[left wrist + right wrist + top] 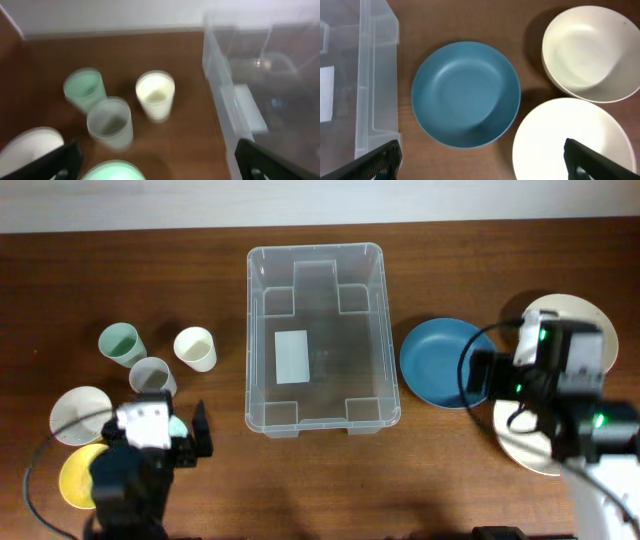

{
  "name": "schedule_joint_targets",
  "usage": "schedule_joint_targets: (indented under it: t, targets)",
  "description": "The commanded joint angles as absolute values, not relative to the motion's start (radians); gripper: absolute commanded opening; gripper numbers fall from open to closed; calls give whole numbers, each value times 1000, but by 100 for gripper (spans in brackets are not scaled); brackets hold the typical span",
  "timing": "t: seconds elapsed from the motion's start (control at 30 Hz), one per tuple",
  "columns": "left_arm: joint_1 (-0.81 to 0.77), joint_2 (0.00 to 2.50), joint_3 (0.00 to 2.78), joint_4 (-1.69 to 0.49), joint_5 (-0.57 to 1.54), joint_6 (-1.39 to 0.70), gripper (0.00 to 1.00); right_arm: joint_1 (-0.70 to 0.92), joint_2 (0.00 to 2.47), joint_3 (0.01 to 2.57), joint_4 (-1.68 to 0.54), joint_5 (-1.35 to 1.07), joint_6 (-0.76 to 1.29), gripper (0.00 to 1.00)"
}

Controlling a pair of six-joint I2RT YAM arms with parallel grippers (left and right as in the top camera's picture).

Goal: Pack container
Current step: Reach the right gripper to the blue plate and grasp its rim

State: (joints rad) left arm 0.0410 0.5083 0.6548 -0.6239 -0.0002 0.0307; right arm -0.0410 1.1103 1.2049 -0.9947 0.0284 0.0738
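The clear container (256, 330) stands mid-table with only a white label (291, 356) on its base. My left gripper (190, 430) is open at the front left, over a mint-green bowl (112, 171); in the left wrist view its fingers (160, 167) are spread wide, with the container wall (220, 75) to the right. My right gripper (480, 375) is open above the right edge of a blue plate (440, 362). In the right wrist view its fingers (485, 165) are wide apart and hold nothing, with the blue plate (465, 95) ahead and the container (375, 75) at the left.
A green cup (121, 343), a grey cup (152, 377) and a cream cup (195, 348) stand left of the container. A white bowl (78, 415) and a yellow bowl (75, 480) lie at front left. A cream bowl (587, 50) and a white plate (565, 145) lie at right.
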Motion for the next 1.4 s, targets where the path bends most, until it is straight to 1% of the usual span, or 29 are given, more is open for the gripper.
schedule_joint_targets:
  t: [0.0, 0.2, 0.37, 0.5, 0.83, 0.93, 1.03, 1.13, 1.17, 1.27, 1.33, 1.37]
  targets:
    - [39, 691, 823, -715, 36, -41, 100, -48, 1196, 1325, -1009, 39, 37, 99]
    - [39, 1024, 1116, -941, 94, -41, 99, -84, 1389, 1396, -990, 57, 38, 99]
    - [39, 1161, 1198, -990, 94, -41, 99, -138, 1555, 1396, -961, 29, 9, 99]
    - [39, 1197, 1199, -981, 93, -41, 99, -182, 1672, 1396, -931, -73, -45, 99]
    - [39, 1198, 1199, -938, 83, -41, 99, -242, 1890, 1395, -839, -80, -53, 100]
    - [39, 1198, 1199, -929, 83, -41, 99, -245, 1937, 1395, -824, -152, -102, 97]
    - [39, 1198, 1199, -921, 83, -41, 99, -245, 1966, 1395, -805, -183, -102, 96]
    - [39, 1198, 1199, -920, 83, -41, 99, -251, 1983, 1395, -791, -190, -101, 84]
    - [39, 1198, 1199, -920, 83, -41, 99, -255, 1987, 1395, -789, -200, -101, 83]
    - [39, 1198, 1199, -920, 83, -41, 100, -277, 2002, 1395, -783, -224, -97, 71]
    - [39, 1198, 1199, -920, 83, -41, 99, -294, 2011, 1395, -782, -246, -97, 66]
    - [39, 1198, 1199, -920, 83, -41, 99, -301, 2014, 1395, -782, -255, -97, 65]
